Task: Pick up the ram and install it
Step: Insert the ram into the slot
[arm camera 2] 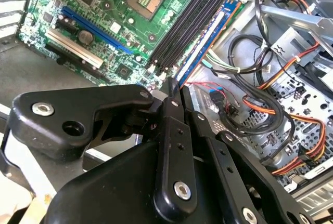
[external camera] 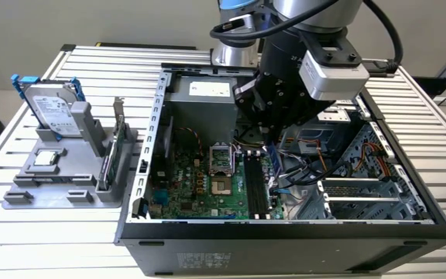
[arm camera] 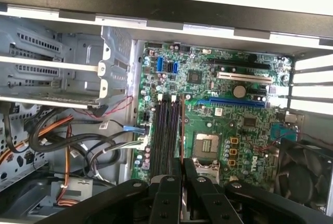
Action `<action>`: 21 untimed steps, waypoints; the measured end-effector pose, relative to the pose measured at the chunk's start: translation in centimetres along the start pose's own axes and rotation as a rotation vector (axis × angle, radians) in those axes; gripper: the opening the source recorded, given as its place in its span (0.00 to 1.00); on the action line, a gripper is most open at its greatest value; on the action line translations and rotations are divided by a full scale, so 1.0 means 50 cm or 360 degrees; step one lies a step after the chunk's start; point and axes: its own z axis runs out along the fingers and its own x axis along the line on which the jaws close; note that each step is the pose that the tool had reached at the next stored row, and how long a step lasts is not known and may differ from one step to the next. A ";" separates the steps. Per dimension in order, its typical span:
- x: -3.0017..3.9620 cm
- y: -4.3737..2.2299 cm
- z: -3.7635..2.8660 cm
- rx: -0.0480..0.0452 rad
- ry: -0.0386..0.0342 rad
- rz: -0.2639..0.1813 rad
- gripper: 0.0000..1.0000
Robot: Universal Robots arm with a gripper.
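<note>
Black jaws pinched together on the ram (arm camera: 182,130), a thin stick seen edge-on, running parallel to the black memory slots (arm camera: 166,130) on the green motherboard (arm camera: 218,112). From here the ram sits just beside those slots, on the side of the open processor socket (arm camera: 208,143); whether it touches the board, can't tell. Past the socket: a blue expansion slot (arm camera: 231,100), a white one (arm camera: 244,77), a round coin battery (arm camera: 239,90). Black fan (arm camera: 307,167) at the board's edge. On the slots' far side, bundled cables (arm camera: 78,141) and a grey drive cage (arm camera: 62,63).
</note>
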 end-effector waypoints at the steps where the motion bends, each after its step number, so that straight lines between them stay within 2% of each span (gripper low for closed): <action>1: 0.000 0.000 0.001 -0.0001 0.0000 0.0000 0.00; 21: 0.000 -0.001 0.015 -0.0034 -0.0002 0.0000 0.00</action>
